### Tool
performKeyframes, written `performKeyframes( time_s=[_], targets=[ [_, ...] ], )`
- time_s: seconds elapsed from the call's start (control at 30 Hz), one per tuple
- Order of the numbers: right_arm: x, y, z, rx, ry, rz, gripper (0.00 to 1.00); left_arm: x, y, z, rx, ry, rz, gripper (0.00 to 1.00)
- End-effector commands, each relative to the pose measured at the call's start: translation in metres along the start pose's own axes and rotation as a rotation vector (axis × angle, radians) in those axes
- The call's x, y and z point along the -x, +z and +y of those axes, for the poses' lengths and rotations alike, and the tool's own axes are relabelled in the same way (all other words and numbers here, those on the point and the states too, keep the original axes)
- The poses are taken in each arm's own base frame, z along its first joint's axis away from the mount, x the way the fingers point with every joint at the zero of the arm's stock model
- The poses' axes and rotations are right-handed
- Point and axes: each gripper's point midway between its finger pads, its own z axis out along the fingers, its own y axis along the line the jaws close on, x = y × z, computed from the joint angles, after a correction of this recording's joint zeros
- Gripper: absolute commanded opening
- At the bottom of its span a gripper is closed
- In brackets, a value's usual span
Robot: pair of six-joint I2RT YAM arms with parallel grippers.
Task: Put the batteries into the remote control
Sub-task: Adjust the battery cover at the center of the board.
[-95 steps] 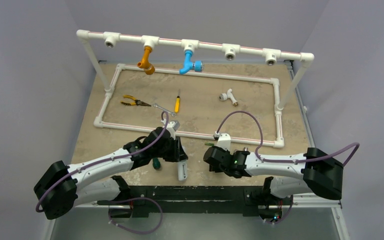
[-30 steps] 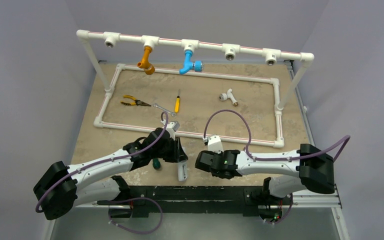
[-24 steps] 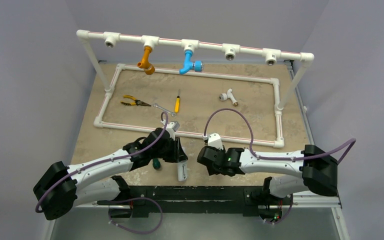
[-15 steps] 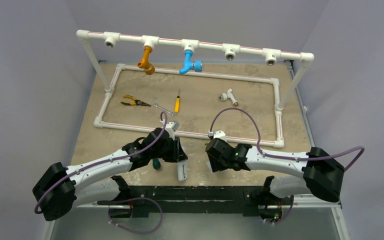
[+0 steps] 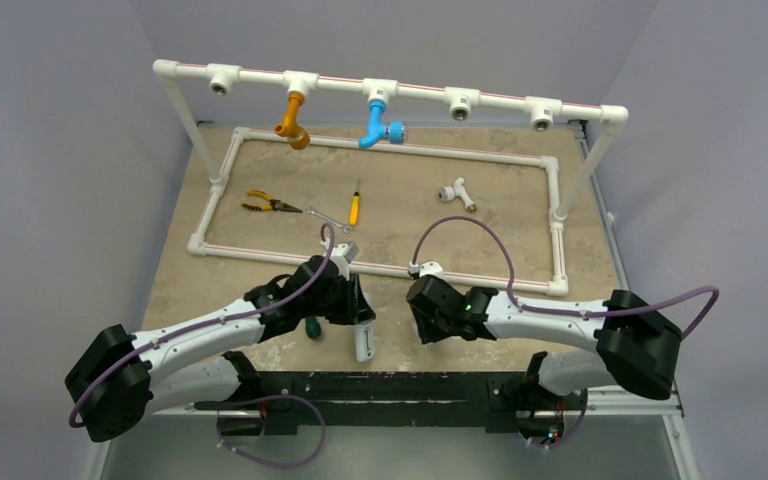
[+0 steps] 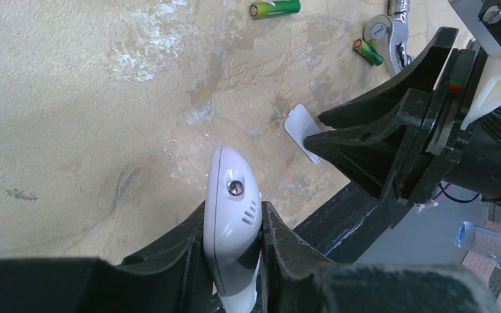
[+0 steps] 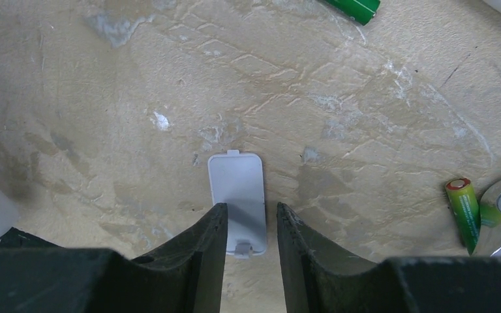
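— How many remotes, and where?
— One remote control [image 6: 233, 215]. It is at the near edge of the table [image 5: 460, 225], with the left gripper [image 6: 233, 229] clamped on its two long sides.
— Batteries?
— Two batteries [image 6: 274, 8], both lying loose on the table and well apart from the remote. The second battery [image 6: 368, 52] is just beside the round end of a chrome object.
— And the other arm?
— The right gripper [image 7: 251, 228] has its fingers a little apart, nothing between them, over the near end of one flat white cover plate [image 7: 237, 186]. I cannot tell whether they touch it.
— Further out?
— One green-handled screwdriver [image 5: 312, 326] sits by the left arm. One pair of pliers [image 5: 265, 204], one yellow screwdriver [image 5: 355, 208] and one tee fitting [image 5: 456, 192] lie inside the pipe frame.
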Motion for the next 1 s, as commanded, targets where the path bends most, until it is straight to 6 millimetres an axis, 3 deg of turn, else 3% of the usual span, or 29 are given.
performKeyframes(
  time_s=[0.0, 0.17, 0.5, 0.7, 0.97],
  targets=[
    [-0.014, 0.007, -0.018, -0.088, -0.033, 0.060, 0.32, 0.007, -0.001, -0.005, -0.021, -0.004, -0.028, 0.00],
    [-0.024, 0.006, -0.029, -0.167, -0.051, 0.082, 0.31, 0.007, -0.001, -0.005, -0.022, -0.003, -0.027, 0.00],
    [-0.053, 0.008, -0.030, -0.241, -0.082, 0.139, 0.36, 0.005, 0.001, -0.005, -0.026, -0.006, -0.019, 0.00],
    [-0.065, 0.011, -0.026, -0.249, -0.093, 0.164, 0.38, 0.004, 0.001, -0.004, -0.025, -0.007, -0.019, 0.00],
    [-0.072, 0.013, -0.018, -0.218, -0.087, 0.178, 0.33, 0.004, 0.001, -0.004, -0.026, -0.010, -0.019, 0.00]
  ],
)
